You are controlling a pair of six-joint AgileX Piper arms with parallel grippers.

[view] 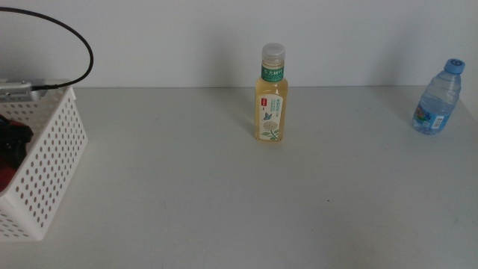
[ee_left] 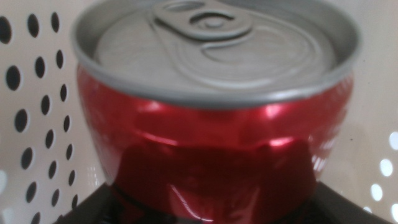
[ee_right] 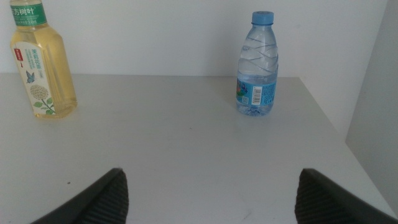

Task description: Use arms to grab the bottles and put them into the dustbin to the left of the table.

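The red can (ee_left: 214, 130) fills the left wrist view, clamped between the left gripper (ee_left: 211, 208) jaws low on its body, with the perforated white wall of the dustbin (ee_left: 37, 106) right behind it, so the can sits inside the bin, not yet let go. In the middle view the bin (view: 52, 161) stands at the left edge of the table (view: 224, 194), and something dark and red shows over its rim, likely that gripper and can. The can is probably light, thin-walled and easy to dent, smooth metal, likely slippery; a mid-body pinch suits it. The yellow tea bottle (view: 271, 93) stands upright well right of the bin, toward the back of the table; it looks full, so probably heavier, with stiff plastic and a label that gives some grip, and is best taken around the straight body below the shoulder. The water bottle (view: 439, 97) stands farthest from the bin, near the table's right edge; it looks soft, ribbed and crushable, so it should be grabbed at mid-body, not too hard. The right gripper (ee_right: 211, 199) is spread wide with nothing in it, held low and level over the table, facing both bottles, far from the bin.
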